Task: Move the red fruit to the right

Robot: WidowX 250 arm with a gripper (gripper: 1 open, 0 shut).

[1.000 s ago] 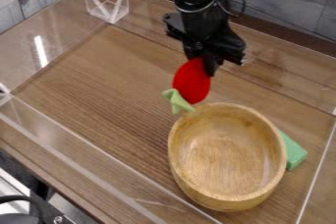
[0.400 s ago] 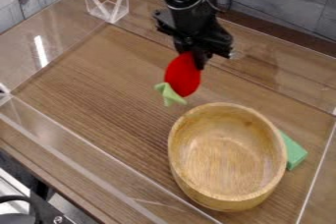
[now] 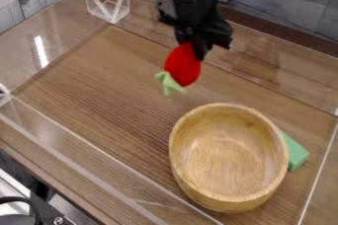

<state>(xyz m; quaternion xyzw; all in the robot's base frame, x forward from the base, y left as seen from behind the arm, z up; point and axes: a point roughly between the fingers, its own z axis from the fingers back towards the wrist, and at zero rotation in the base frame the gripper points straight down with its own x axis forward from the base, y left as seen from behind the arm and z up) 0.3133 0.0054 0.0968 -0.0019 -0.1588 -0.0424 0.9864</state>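
- Table (image 3: pixel 93 101): brown wood grain, filling most of the view, fenced by low clear plastic walls along its edges.
- Bowl (image 3: pixel 231 157): round, pale wood, empty, sitting near the front right corner; its rim just below and right of the fruit's leaves, not touching the fruit itself.
- Arm: black, coming down from the top edge of the view, angled steeply toward the table behind the bowl.
- Gripper (image 3: pixel 199 48): black, jaws drawn narrow and clamped on the top of the fruit.
- Fruit (image 3: pixel 183 64): red, oval, hanging from the jaws above the table, left of and behind the bowl, with green leaves at its lower left end; whether the leaves brush the wood cannot be told.
- Green piece (image 3: pixel 297 153): flat, bright green, peeking out from under the bowl's right side, lying on the table by the right wall.
- Clear stand (image 3: pixel 107 3): small, folded clear plastic, standing at the back left corner, well apart from everything else.
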